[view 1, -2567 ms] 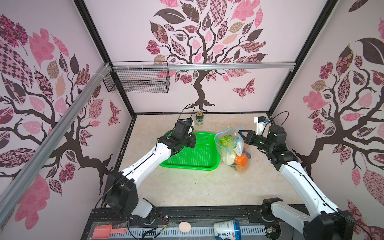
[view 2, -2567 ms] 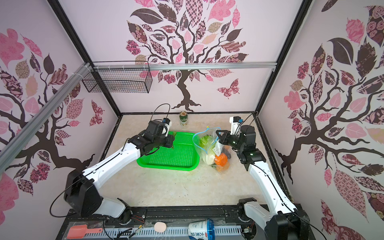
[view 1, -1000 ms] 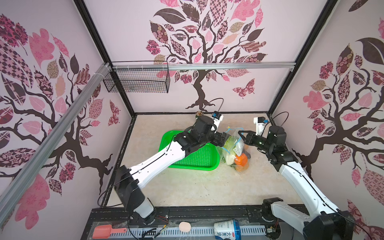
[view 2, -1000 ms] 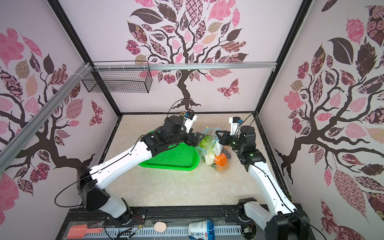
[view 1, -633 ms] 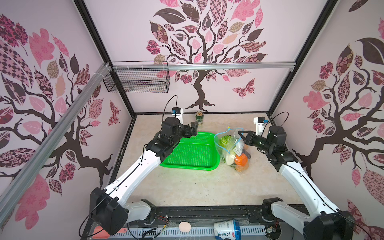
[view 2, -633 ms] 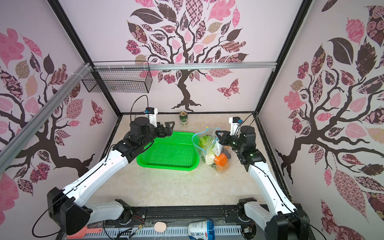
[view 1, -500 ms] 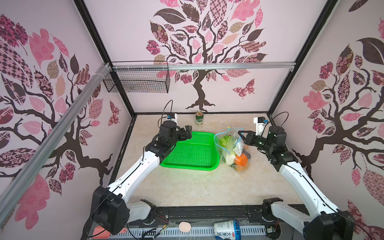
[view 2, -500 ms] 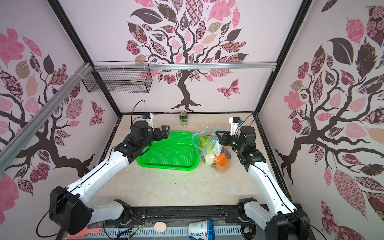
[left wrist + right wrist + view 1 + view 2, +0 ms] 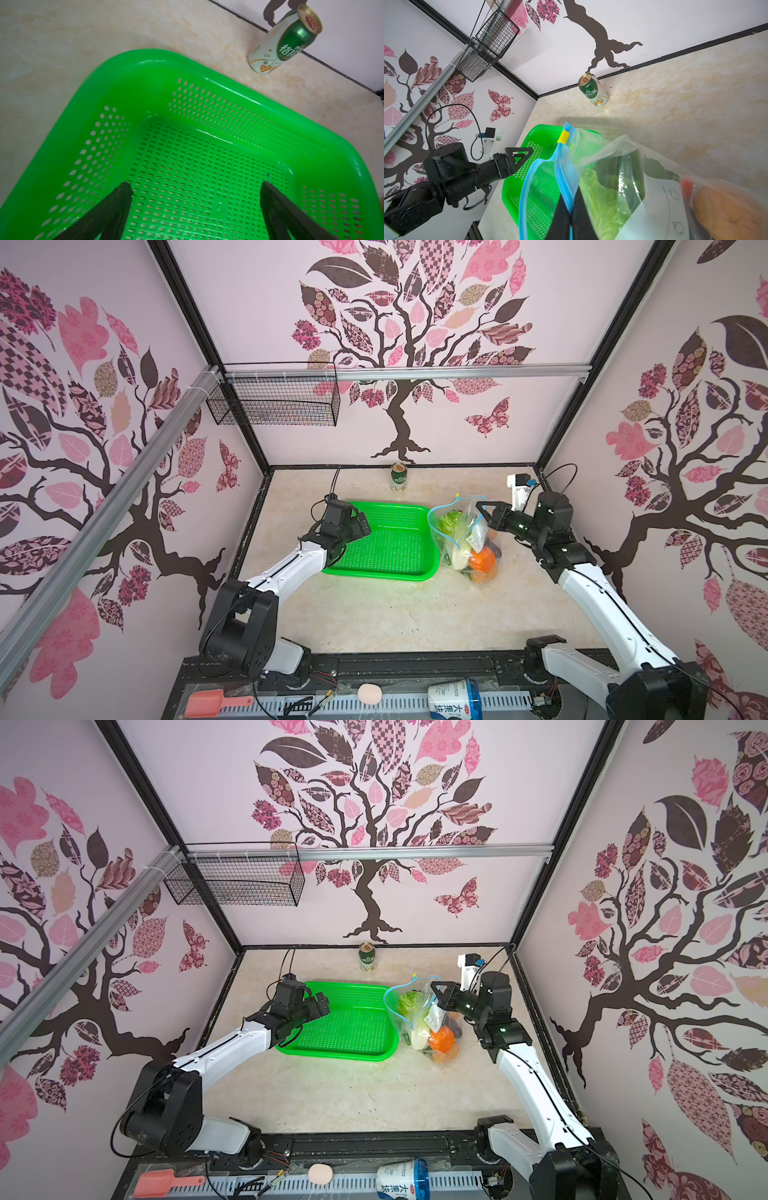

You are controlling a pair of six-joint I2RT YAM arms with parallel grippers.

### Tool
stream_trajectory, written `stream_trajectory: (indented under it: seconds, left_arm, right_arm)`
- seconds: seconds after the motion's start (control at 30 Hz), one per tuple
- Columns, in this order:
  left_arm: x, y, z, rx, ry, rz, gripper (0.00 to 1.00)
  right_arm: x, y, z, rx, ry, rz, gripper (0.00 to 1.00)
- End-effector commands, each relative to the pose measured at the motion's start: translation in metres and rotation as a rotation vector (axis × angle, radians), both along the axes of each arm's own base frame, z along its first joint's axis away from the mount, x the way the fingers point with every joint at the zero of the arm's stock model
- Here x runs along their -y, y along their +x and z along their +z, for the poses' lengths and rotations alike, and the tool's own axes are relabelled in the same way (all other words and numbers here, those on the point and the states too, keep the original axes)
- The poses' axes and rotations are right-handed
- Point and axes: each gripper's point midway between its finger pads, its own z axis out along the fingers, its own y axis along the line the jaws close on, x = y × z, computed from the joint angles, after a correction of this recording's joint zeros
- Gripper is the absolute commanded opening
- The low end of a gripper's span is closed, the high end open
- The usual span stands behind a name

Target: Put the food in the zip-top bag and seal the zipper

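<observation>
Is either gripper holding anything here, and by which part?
The right gripper is shut on the zip-top bag, pinching its blue zipper strip at the mouth. The left gripper is open and empty above the green basket.

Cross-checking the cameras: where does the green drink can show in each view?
A top view: green drink can upright at the back wall, behind the green basket.
A top view: can, same spot.
Left wrist: can beyond the basket's corner.
Right wrist: can by the back wall.
Shared landmark: the basket.
</observation>
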Motion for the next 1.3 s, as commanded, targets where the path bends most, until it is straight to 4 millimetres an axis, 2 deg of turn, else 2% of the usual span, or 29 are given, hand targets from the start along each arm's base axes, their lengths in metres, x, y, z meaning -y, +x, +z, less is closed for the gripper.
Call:
stream_trajectory:
  seconds: [0.0,0.33,0.43,0.6,0.67,0.73,0.83,0.93,1.0,1.13,1.2,1.27]
  left_arm:
    - [-0.02,0.002,0.0,0.028,0.046,0.086,0.98]
    - [-0.086,-0.006,-0.017,0.021,0.072,0.284,0.99]
    - [-0.108,-0.007,-0.011,0.045,0.116,0.342,0.99]
    - [-0.166,-0.015,-0.001,0.066,0.15,0.513,0.99]
    - [-0.183,-0.018,0.004,0.08,0.129,0.562,0.99]
    - [-0.187,-0.017,0.015,0.107,0.134,0.564,0.98]
    - [-0.177,-0.013,0.034,0.145,0.107,0.496,0.99]
    - [-0.153,-0.006,0.053,0.195,0.025,0.378,0.99]
    - [-0.129,-0.001,0.069,0.222,-0.036,0.281,0.98]
    - [-0.057,0.003,0.108,0.278,-0.165,-0.001,0.98]
    - [-0.014,-0.004,0.127,0.29,-0.266,-0.174,0.94]
    - [0.019,-0.015,0.143,0.292,-0.343,-0.313,0.92]
  right_arm:
    - [-0.007,-0.002,0.024,0.056,0.043,0.039,0.0]
    - [-0.018,-0.003,0.031,0.032,0.135,0.092,0.0]
    - [-0.021,-0.004,0.036,0.036,0.153,0.108,0.0]
    - [-0.038,-0.012,0.047,0.049,0.194,0.197,0.0]
    - [-0.048,-0.016,0.047,0.049,0.182,0.23,0.0]
    - [-0.059,-0.02,0.047,0.052,0.161,0.265,0.0]
    - [-0.072,-0.026,0.051,0.063,0.139,0.325,0.0]
    - [-0.079,-0.029,0.059,0.076,0.14,0.367,0.0]
    - [-0.082,-0.03,0.063,0.083,0.136,0.381,0.0]
    - [-0.085,-0.027,0.068,0.084,0.14,0.379,0.0]
    - [-0.087,-0.028,0.072,0.09,0.143,0.398,0.0]
    - [-0.092,-0.031,0.072,0.089,0.146,0.432,0.0]
